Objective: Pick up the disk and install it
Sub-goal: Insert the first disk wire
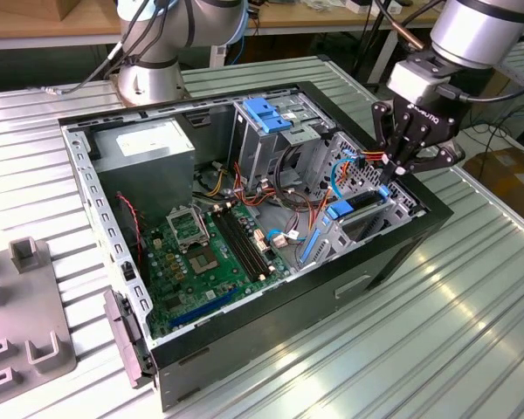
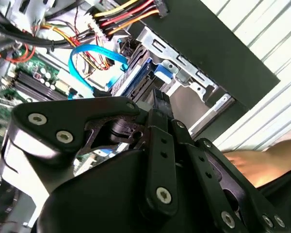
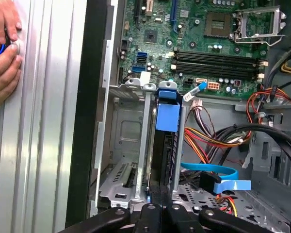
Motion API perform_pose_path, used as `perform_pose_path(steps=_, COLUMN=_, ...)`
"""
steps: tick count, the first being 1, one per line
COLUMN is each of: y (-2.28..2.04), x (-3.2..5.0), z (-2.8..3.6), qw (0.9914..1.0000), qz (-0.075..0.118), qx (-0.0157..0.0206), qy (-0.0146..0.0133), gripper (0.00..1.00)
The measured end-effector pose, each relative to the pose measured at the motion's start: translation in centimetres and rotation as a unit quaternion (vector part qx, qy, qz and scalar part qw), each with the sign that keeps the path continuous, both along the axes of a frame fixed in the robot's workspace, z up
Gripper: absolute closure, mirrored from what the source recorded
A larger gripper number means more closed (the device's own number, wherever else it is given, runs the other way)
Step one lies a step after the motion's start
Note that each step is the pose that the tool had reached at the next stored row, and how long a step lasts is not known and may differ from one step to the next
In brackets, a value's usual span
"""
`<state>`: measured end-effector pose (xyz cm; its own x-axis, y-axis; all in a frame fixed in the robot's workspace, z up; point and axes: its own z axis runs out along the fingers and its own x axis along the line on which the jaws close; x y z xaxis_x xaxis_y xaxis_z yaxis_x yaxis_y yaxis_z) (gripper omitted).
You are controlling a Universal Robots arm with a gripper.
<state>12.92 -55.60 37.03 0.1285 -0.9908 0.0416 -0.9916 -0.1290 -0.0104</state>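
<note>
Fingers point(image 2: 161, 126) pressed together, tips at the disk point(image 3: 167, 116) in its bay point(image 3: 126, 145); I judge it stiff, weighty, best held by its rails.

Black linkage gripper point(image 2: 158, 96), fingers closed together, tip at the end of the disk point(image 2: 136, 80), a flat grey metal hard drive in a bright blue plastic carrier, standing in a silver sheet-metal bay point(image 2: 184, 63). From the tip: looped blue flat cable point(image 2: 94, 53) at ten o'clock; yellow-and-red wire bundle point(image 2: 126, 9) near twelve; black case wall point(image 2: 223, 43) at two.
</note>
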Motion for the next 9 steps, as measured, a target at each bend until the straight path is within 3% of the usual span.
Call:
perform_pose_path(steps=1, y=0.00, x=0.00, z=0.00, qw=0.99985, qz=0.017, qx=0.0000, qy=0.0000, gripper=0.89)
perform_pose_path(steps=3, y=-0.01, x=0.06, z=0.00, qw=0.99947, qz=0.033, qx=-0.0001, qy=0.0000, gripper=0.89)
perform_pose_path(steps=6, y=0.14, x=0.41, z=0.00, qw=0.99902, qz=0.044, qx=0.0001, qy=0.0000, gripper=0.89)
perform_pose_path(steps=9, y=0.56, x=0.74, z=0.00, qw=0.99880, qz=0.049, qx=0.0000, qy=0.0000, gripper=0.89)
